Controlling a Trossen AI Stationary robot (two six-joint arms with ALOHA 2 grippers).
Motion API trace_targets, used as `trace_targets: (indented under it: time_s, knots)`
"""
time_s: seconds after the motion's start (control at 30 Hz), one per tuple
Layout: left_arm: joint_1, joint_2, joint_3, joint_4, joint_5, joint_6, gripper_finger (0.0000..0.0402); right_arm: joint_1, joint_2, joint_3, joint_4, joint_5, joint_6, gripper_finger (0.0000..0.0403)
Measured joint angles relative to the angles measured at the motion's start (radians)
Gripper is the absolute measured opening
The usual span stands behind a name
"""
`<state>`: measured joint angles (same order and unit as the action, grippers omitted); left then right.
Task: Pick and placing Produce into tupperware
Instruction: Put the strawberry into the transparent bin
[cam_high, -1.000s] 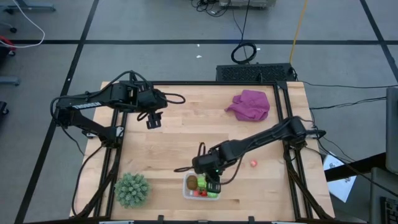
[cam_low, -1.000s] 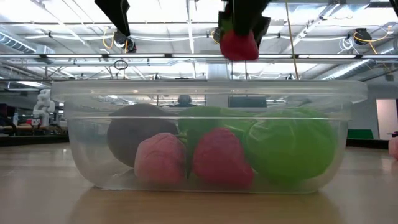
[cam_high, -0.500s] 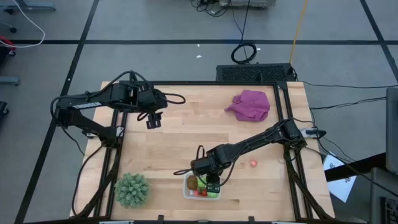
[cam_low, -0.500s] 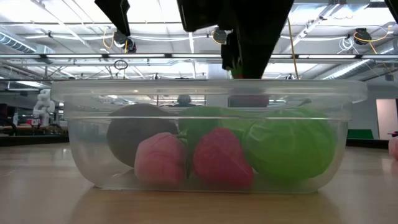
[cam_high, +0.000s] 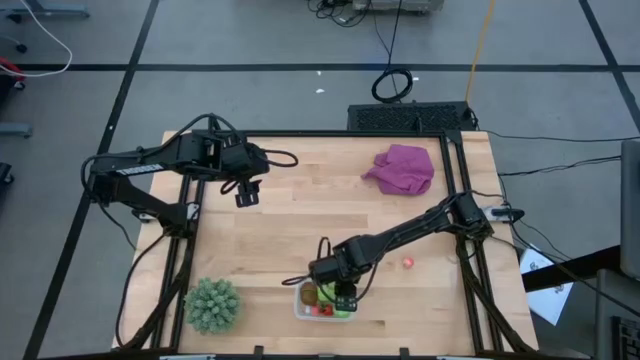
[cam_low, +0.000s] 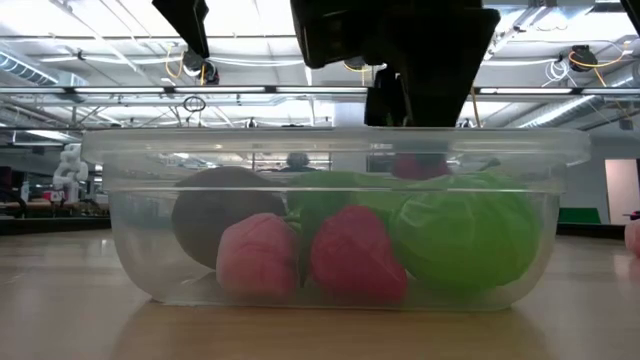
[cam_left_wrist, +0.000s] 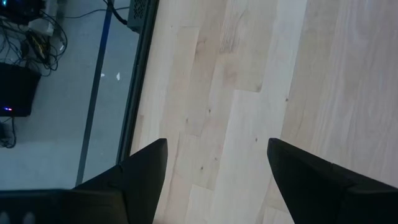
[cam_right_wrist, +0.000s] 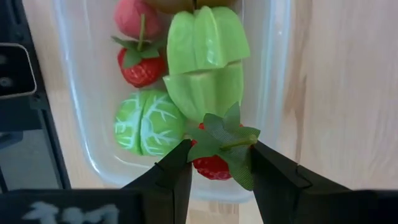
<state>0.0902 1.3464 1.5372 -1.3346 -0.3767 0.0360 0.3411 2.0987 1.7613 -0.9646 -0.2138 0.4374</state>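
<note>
The clear tupperware sits near the table's near edge. It holds a brown kiwi, a pink strawberry, a red strawberry, a round light-green piece and a lobed light-green piece. My right gripper is lowered into the container's right end, shut on another red strawberry. One more strawberry lies on the table to the right. My left gripper hovers open over the far left of the table, above bare wood. My right gripper pinches the red strawberry's body between its two fingers, just under the green leaf cap. The fingers come from above, pointing down into the container. The strawberry sits just below the rim, above the green pieces; whether it touches them I cannot tell.
A spiky dark-green plant stands left of the container at the near edge. A purple cloth lies at the far right corner. Bare wood stretches across the table's middle. Dark frame rails run along both sides of the table.
My right gripper has moved down and slightly toward the near edge, carrying the strawberry from above the container's rim to just below it. It has stayed shut on the strawberry. Its dark body now fills the low view above the container.
</note>
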Motion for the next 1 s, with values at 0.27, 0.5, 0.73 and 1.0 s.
trace_targets:
  time_s: [0.27, 0.5, 0.73, 1.0]
  knots:
    - [0.000, 0.000, 0.000, 0.000, 0.000, 0.000, 0.0280, 0.015, -0.001, -0.036, 0.061, -0.003, 0.027, 0.0128]
    - [0.000, 0.000, 0.000, 0.000, 0.001, -0.009, 0.0280, 0.000, -0.002, -0.036, 0.068, -0.104, 0.028, 0.0128]
    - [0.000, 0.000, 0.000, 0.000, 0.002, -0.008, 0.0280, -0.025, -0.002, -0.036, 0.089, -0.178, 0.048, 0.0128]
    - [0.000, 0.000, 0.000, 0.000, 0.002, -0.013, 0.0280, -0.034, -0.002, -0.035, 0.120, -0.227, 0.027, 0.0140]
